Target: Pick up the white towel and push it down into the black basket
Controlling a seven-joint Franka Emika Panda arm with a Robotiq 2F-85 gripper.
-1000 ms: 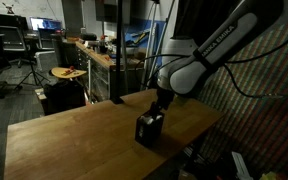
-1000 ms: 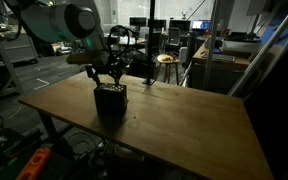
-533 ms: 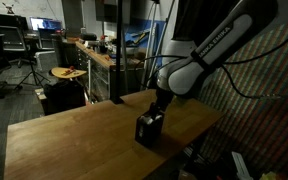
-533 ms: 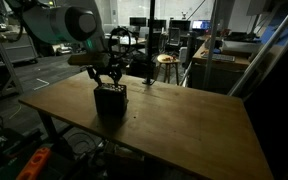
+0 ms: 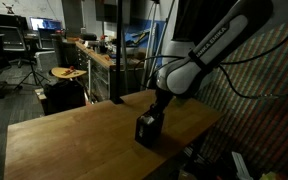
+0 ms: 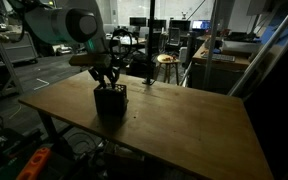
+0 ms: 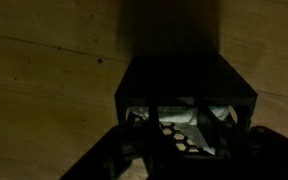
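The black basket (image 5: 148, 129) (image 6: 110, 101) stands on the wooden table (image 5: 74, 140), close to its edge. My gripper (image 5: 154, 112) (image 6: 106, 84) hangs straight above the basket's open top, fingertips just over the rim. In the wrist view the basket (image 7: 184, 70) fills the lower middle, and the white towel (image 7: 189, 115) lies crumpled inside it, pale behind the slotted wall. The gripper (image 7: 189, 152) shows only as dark finger shapes at the bottom edge. Its jaws are partly drawn in with a gap left between them, and nothing shows between them.
The wooden table top (image 6: 184, 125) stretches wide beside the basket. A black pole (image 5: 118, 50) rises at the table's far edge. Stools (image 5: 68, 74) (image 6: 166, 60), benches and lab equipment stand beyond the table in the dim room.
The fingers have drawn closer together above the basket. The arm has moved down slightly, and the basket has stayed in place.
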